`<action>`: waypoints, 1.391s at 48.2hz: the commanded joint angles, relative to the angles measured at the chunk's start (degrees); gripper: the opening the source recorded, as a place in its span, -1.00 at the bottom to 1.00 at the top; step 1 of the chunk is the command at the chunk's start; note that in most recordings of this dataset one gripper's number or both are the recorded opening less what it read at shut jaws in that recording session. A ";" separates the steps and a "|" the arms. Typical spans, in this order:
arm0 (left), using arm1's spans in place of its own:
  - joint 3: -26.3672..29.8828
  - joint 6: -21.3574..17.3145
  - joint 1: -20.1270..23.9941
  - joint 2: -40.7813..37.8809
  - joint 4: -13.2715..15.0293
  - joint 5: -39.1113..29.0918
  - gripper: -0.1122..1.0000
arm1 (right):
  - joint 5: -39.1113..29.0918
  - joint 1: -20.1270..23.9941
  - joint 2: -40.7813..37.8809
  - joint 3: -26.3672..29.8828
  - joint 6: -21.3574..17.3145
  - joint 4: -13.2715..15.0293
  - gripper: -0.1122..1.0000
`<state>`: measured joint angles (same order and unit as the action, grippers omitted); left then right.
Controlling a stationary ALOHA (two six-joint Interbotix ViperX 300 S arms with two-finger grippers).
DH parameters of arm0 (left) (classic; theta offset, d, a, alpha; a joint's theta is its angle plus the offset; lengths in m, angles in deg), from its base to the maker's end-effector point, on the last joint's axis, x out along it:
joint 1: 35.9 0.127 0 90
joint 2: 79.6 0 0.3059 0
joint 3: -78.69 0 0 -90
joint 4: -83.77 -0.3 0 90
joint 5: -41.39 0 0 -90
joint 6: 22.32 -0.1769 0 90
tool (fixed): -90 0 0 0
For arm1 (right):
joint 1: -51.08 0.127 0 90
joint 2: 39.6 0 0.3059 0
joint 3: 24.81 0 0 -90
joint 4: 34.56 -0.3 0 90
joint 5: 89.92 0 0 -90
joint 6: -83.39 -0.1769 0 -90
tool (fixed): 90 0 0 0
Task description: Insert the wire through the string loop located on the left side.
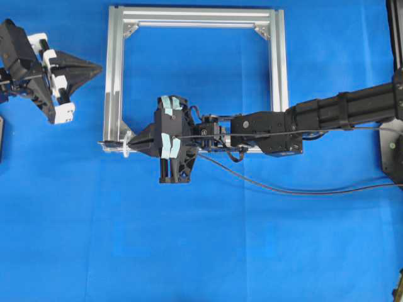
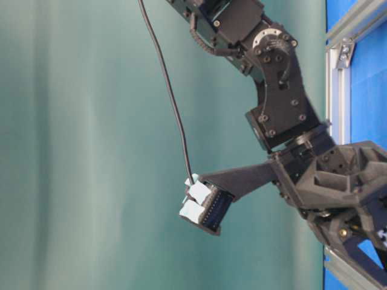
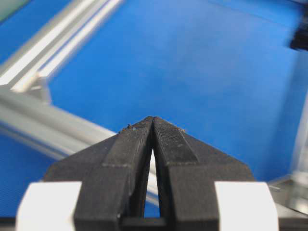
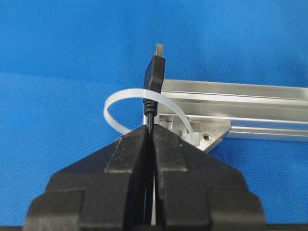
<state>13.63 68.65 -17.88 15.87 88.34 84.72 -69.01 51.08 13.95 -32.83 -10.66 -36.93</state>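
Overhead view: blue table, right tool pinching wire, left tool pressed together.

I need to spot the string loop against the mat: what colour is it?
Whitish, translucent string loop; clearest in the right wrist view.

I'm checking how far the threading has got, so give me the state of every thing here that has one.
wire: gripped just behind its plug, plug poking through the loop
string loop: whitish band arching off the frame corner, plug inside it
right gripper: shut on the wire
left gripper: shut, nothing held, off to the frame's left
aluminium frame: flat on the blue surface
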 commanded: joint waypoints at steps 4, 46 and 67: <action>0.09 0.26 -7.38 1.49 -0.18 0.26 -0.80 | 0.18 -0.18 1.32 0.88 -0.09 -0.18 -0.81; -0.88 0.09 -20.39 5.98 -0.26 -1.67 -0.65 | 0.35 -0.26 1.23 0.70 -0.09 -0.18 -0.81; -0.53 0.09 -21.18 6.15 -0.35 -1.67 0.71 | 0.18 -0.53 1.32 0.70 -0.09 -0.18 -0.81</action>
<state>12.14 68.74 -38.80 22.02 88.16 82.79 -69.01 50.82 13.95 -32.83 -10.66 -36.93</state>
